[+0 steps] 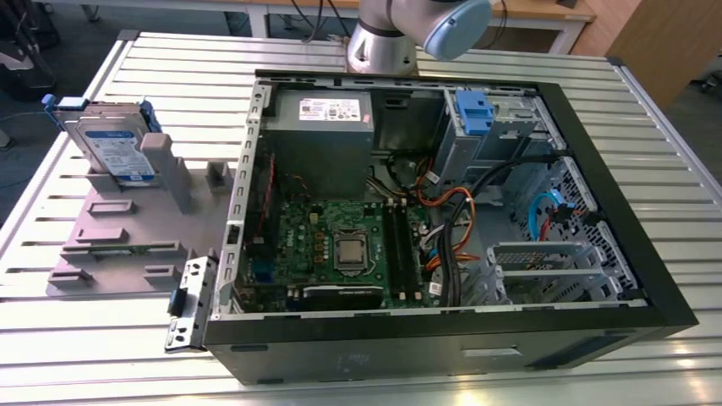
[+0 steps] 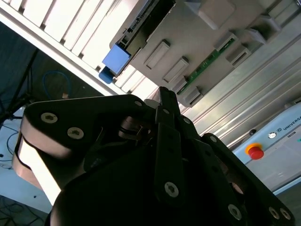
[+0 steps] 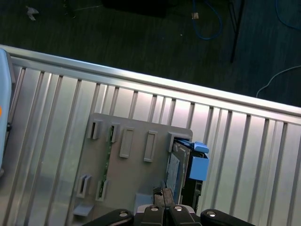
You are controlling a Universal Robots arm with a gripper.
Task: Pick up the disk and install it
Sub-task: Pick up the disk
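The disk [image 1: 113,149], silver with a white-and-blue label and a blue carrier bracket, stands on edge in a slot of the grey fixture plate [image 1: 124,233] at the exterior view's left, outside the computer case. In the first wrist view the disk [image 3: 180,170] lies close beside my gripper [image 3: 163,194], whose two black fingertips [image 3: 159,196] press together with nothing between them. The second wrist view shows the gripper [image 2: 164,94] shut, well above the fixture plate [image 2: 188,42] and the disk's blue bracket [image 2: 116,60].
The open computer case [image 1: 451,330] takes up the middle of the slatted metal table [image 1: 677,169]. Inside are a grey power supply [image 1: 321,127], a motherboard [image 1: 338,249], cables, and a metal bay with a blue latch [image 1: 474,110]. A red stop button [image 2: 255,151] sits beyond the table.
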